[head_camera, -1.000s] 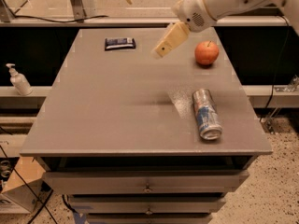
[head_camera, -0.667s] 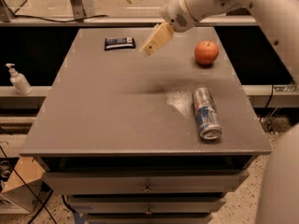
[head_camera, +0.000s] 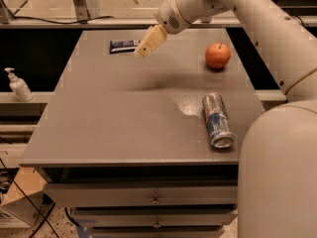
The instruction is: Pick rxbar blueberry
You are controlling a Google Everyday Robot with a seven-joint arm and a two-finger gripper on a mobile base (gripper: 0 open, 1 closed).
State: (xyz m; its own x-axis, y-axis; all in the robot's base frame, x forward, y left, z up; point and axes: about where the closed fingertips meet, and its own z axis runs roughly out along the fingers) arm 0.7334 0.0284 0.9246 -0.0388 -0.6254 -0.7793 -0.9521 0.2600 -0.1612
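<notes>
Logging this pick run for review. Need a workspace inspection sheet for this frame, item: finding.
Surface: grey flat table top, with a pale glare patch beside the can.
Job's things: small flat dark navy rxbar blueberry, lying flat near the far edge.
Clutter: round red-orange apple at far right; silver-blue drink can on its side at near right.
Grippers: tan two-finger gripper hangs over the far side, just right of the bar; they do not touch.
Cables: dark cable behind the table; black cable on the floor at lower left.
Surroundings: white pump bottle on a left ledge; drawers under the top; cardboard box at lower left.
</notes>
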